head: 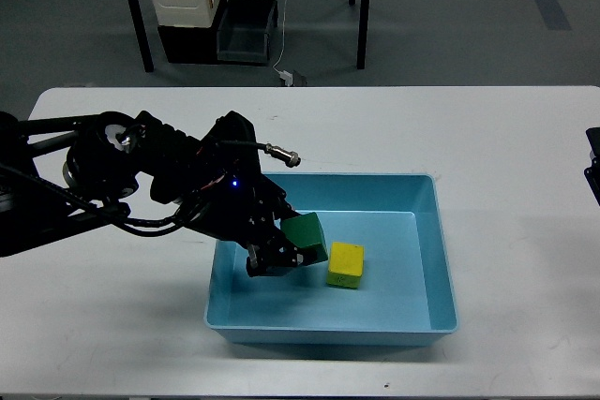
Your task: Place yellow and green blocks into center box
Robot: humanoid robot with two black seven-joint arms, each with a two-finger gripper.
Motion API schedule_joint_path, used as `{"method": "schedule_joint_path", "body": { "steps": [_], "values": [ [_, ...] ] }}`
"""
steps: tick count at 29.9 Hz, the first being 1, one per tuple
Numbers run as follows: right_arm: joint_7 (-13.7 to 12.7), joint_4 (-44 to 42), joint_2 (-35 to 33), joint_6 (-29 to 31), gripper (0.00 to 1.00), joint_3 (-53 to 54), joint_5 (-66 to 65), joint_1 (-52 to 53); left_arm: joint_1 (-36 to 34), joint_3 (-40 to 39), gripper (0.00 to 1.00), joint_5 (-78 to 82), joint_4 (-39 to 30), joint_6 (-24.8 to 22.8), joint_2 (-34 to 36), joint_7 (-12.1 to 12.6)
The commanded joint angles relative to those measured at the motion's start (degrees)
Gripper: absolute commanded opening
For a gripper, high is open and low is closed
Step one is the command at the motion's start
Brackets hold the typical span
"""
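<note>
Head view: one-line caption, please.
Left tool holding green block inside blue tray, beside yellow block.

Tray (436, 259): light-blue plastic, smooth, slight sheen on floor and sloped walls. Yellow block (345, 264): smooth, matt faces. Green block (306, 230): smooth, dull. Table (487, 138): white top, matt, even. Left arm (169, 175): black, matt housings; a bright metal connector (284, 155) near its wrist.

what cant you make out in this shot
- Head view: whether the green block rests on the blue tray floor; the left gripper covers its lower left.
- Head view: the left gripper's fingers, dark and bunched together.
- Head view: the right arm, cut off by the right edge.
</note>
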Motion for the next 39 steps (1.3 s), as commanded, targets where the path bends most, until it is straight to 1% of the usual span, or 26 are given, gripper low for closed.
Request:
{"method": "schedule_joint_path", "body": {
  "steps": [1,5,7,8,10,11,13,15,17,20,22,24,25,26,28,30,32,35,36,39],
  "values": [
    [0.0,-0.02,0.0,0.0,1.0,-0.02,0.0,-0.05,0.58,1.33,0.35,2.84,2.23,0.01,-1.11,0.0],
    [0.0,-0.02,0.18,0.0,1.0,-0.11,0.0,-0.05,0.58,3.53,0.43,3.9,3.81,0.01,-1.9,0.0],
    [0.0,-0.02,0.18,0.0,1.0,-0.11,0.0,-0.05,0.67,3.71,0.5,3.81,4.69,0.01,-2.78,0.0],
    [0.0,-0.02,0.18,0.0,1.0,-0.2,0.0,0.04,0.75,3.71,0.57,3.81,5.04,0.01,-3.3,0.0],
    [0.0,-0.02,0.18,0.0,1.0,-0.28,0.0,0.04,0.84,3.79,0.81,3.64,5.39,0.01,-4.36,0.0],
    [0.0,-0.02,0.18,0.0,1.0,-0.29,0.0,0.04,0.84,3.79,0.86,3.64,5.57,0.01,-4.54,0.0],
    [0.0,0.06,0.18,0.09,1.0,-0.37,0.0,0.04,0.84,3.53,0.88,3.29,6.7,0.01,-4.8,0.0],
    [0.0,0.33,0.09,0.18,1.0,-0.55,0.0,0.13,0.93,3.18,0.94,3.11,7.85,0.01,-5.06,0.0],
    [0.0,0.24,0.18,0.09,1.0,-0.55,0.0,0.13,1.02,2.83,0.98,2.85,8.47,0.01,-5.85,0.0],
    [0.0,-0.02,0.27,0.09,1.0,-0.81,0.0,0.3,1.19,0.99,1.0,-0.48,8.3,0.01,-5.25,0.0],
    [0.0,0.15,0.35,0.26,1.0,-0.99,0.09,0.39,1.28,-2.08,1.0,-7.74,8.03,0.01,-4.28,0.0],
    [0.0,0.24,0.36,0.7,1.0,-1.25,0.35,0.83,1.89,-6.46,1.0,-18.45,8.29,0.01,-3.66,0.0],
    [-0.4,0.33,0.36,0.79,1.0,-1.34,0.53,0.92,2.51,-8.75,1.0,-23.99,8.38,0.01,-3.66,0.0],
    [-1.1,0.33,0.36,0.79,1.0,-1.34,0.96,1.36,3.38,-11.3,1.0,-29.79,8.47,0.01,-3.57,0.0],
    [-3.55,0.42,1.32,0.79,1.0,-1.34,3.06,3.37,5.49,-16.05,1.0,-40.35,8.47,0.01,-2.53,0.0],
    [-7.24,0.42,2.81,0.97,1.0,-1.34,8.14,4.52,8.82,-20.7,1.0,-49.75,8.65,0.01,-1.12,0.0],
    [-11.37,0.68,3.34,1.75,1.0,-1.34,16.22,4.7,13.74,-26.15,1.0,-60.65,8.65,0.01,-0.59,0.0],
    [-16.21,0.86,3.61,6.31,1.0,-1.34,29.75,5.4,22.08,-34.41,1.0,-75.25,7.77,0.01,-0.24,0.0],
    [-17.53,0.86,3.69,7.55,1.0,-1.43,33.02,5.4,24.37,-36.44,1.0,-78.6,7.16,1.1,0.29,0.0],
    [-21.92,0.86,4.48,10.02,1.0,-1.34,41.72,5.31,31.4,-40.67,1.0,-86.78,4.26,6.81,2.83,0.0]
  ]
}}
